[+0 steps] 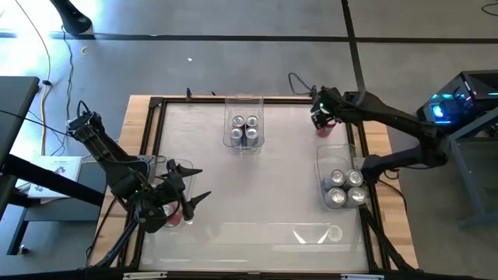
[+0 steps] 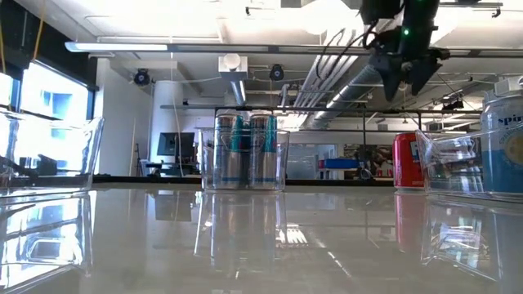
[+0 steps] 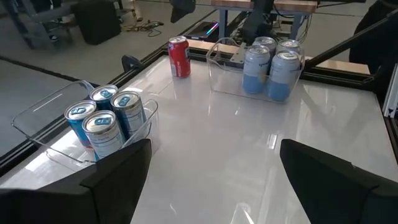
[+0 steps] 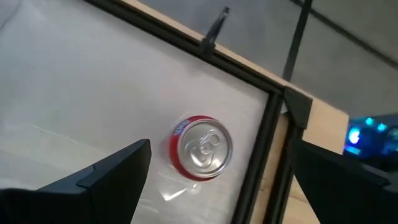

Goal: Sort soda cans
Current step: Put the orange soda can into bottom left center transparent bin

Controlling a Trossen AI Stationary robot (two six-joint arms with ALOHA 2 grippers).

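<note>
My right pincer [image 1: 321, 117] hangs above the far right corner of the white counter [image 1: 257, 187], its 2 dark fingers [image 4: 115, 168] spread wide and holding nothing. Directly beneath it, between those fingers in my right wrist view, an upright red-bodied metal soda can with a silver top [image 4: 200, 147] stands alone on the counter, close to the black corner rail and not touched by me. Near the middle of the far edge, a clear rectangular plastic bin [image 1: 244, 105] holds 4 upright silver-and-blue cans [image 1: 244, 129]. Along the right side, another clear plastic bin [image 1: 333, 152] holds 4 upright silver cans with pale blue labels [image 1: 345, 189]. My left pincer [image 1: 189, 185] waits above the near left part of the counter, also spread open and empty, with a red can [image 1: 170, 215] under that arm.
</note>
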